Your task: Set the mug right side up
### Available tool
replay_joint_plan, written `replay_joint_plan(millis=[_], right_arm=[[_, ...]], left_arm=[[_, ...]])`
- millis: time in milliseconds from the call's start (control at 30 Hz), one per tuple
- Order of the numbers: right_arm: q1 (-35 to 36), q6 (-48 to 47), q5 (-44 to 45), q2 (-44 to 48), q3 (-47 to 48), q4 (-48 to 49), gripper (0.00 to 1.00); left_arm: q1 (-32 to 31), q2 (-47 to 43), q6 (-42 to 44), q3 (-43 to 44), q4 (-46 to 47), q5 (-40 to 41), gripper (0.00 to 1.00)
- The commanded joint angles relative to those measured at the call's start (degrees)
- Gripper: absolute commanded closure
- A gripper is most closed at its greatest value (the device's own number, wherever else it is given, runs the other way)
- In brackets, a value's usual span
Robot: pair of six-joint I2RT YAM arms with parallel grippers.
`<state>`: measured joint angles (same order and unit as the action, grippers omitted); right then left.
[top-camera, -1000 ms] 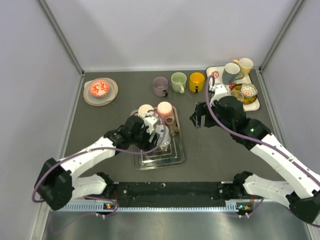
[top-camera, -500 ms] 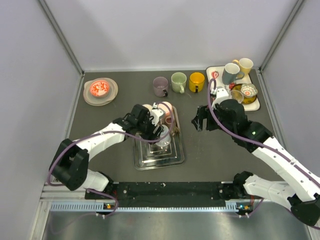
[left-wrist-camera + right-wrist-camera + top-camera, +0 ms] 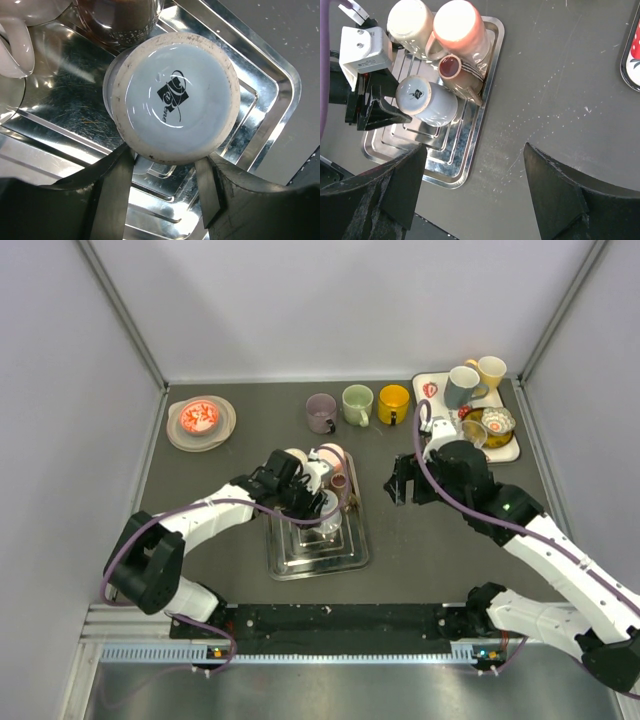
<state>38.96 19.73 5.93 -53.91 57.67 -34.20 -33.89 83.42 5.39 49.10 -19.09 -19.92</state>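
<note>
Upside-down white ceramic mug (image 3: 172,95) on ribbed steel tray (image 3: 270,95), left gripper (image 3: 162,160) fingers flanking it at 5 and 7 o'clock, grip unclear, right gripper (image 3: 475,147) spread wide, empty, at tray's 2 o'clock

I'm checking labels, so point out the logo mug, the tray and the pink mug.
logo mug (image 3: 172,97): left wrist view, on its upturned base.
tray (image 3: 289,82): left wrist view, on its right rim.
pink mug (image 3: 457,25): right wrist view, on its top.

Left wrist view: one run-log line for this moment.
left gripper: jaws straddle upside-down white mug on metal tray, contact unclear | right gripper: open, empty | task: not yet righted
</note>
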Motion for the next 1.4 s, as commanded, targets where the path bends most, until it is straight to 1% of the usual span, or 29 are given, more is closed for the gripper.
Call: replay_joint_plan(millis=[0,67,233,400,667,800,867,933,1000,1200,1367], right_arm=[[0.6,1.1,0.0,1.6,-0.2,1.1,0.22],[0.5,1.5,0.0,1.8,-0.5,1.0,0.21],[0.5,2.2,-0.2,2.1,-0.7,1.0,0.22],[0.6,2.9,-0.5,2.1,-1.0,1.1,0.22],[0.5,3.7,-0.7,2.8,-1.8,1.0,0.23],[0.5,3.7,-0.5,2.8,-1.7,1.0,0.23],[0.5,3.7,-0.6,2.7,-1.7,0.9,0.23],[0.5,3.6,-0.7,2.4,-1.7,1.0,0.23],[0.6,3.7,-0.7,2.3,-1.8,1.0,0.23],[0.5,4.0,-0.7,2.5,-2.2,1.1,0.23],[0.6,4.2,-0.6,3.0,-2.6,1.1,0.23]], left_arm=[[0.0,-1.9,-2.7,0.5,1.2,-2.4,0.47],[-0.4,-2.5,-3.5,0.6,0.5,-2.4,0.51],[-1.8,-3.7,-4.9,0.9,-1.6,-0.8,0.56],[-3.2,-4.1,-4.2,1.0,-3.5,1.5,0.56],[-3.7,0.2,-2.8,2.7,-5.9,4.6,0.53],[-3.9,0.5,-2.9,3.1,-5.9,4.7,0.58],[-4.1,0.6,-2.9,3.5,-5.8,4.6,0.63],[-4.2,0.5,-2.9,3.6,-5.9,4.7,0.66],[-4.3,0.4,-3.2,3.8,-5.8,5.1,0.65],[-4.7,-1.1,-3.4,3.6,-3.7,4.8,0.59],[-5.0,1.0,-3.7,3.9,-3.3,5.4,0.59]])
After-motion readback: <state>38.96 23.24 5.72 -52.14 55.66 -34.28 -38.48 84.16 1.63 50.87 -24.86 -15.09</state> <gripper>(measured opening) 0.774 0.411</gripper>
